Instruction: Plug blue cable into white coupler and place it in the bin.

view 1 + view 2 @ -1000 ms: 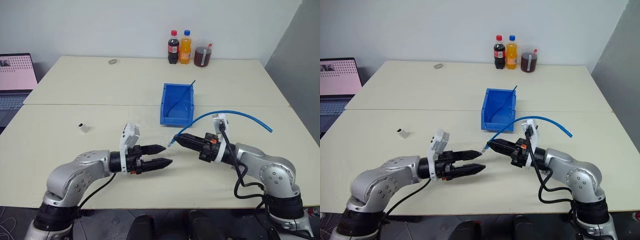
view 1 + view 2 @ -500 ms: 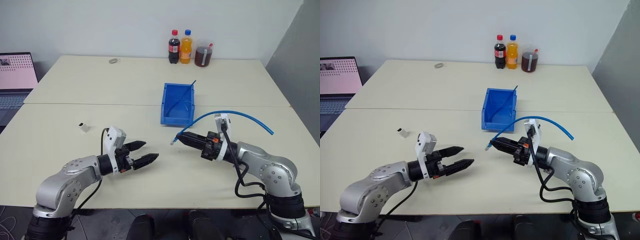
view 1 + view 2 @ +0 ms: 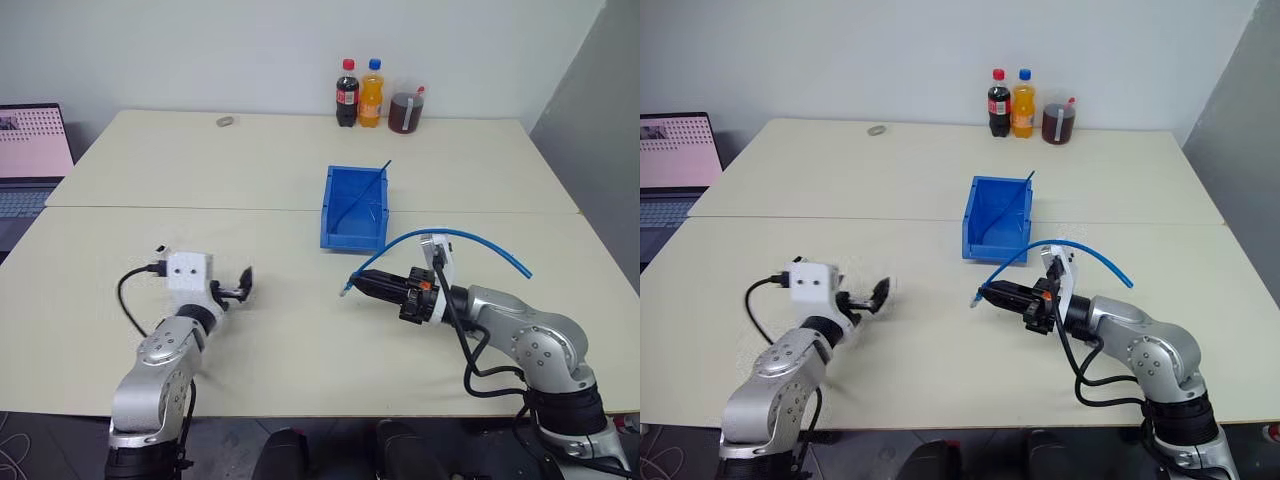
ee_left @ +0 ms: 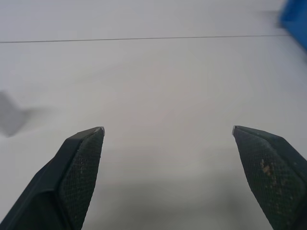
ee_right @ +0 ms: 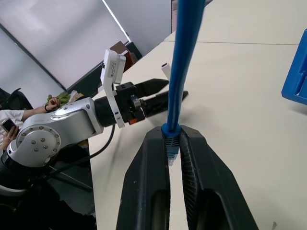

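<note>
My right gripper is shut on the blue cable just behind its clear plug, which points left over the table. The rest of the cable arcs up and back to the right. In the right wrist view the cable runs between the closed fingers. My left gripper is open with nothing between its fingertips, low over bare tabletop at the left. The white coupler peeks out behind the left wrist block. The blue bin stands mid-table, beyond both grippers.
A thin dark-blue strand leans in the bin. Two bottles and a jar stand at the far edge, with a small grey object further left. A laptop sits beyond the table's left side.
My left arm has swung left, away from the right gripper, and now points forward near the coupler; its fingers opened wider. The right gripper and cable have stayed put.
</note>
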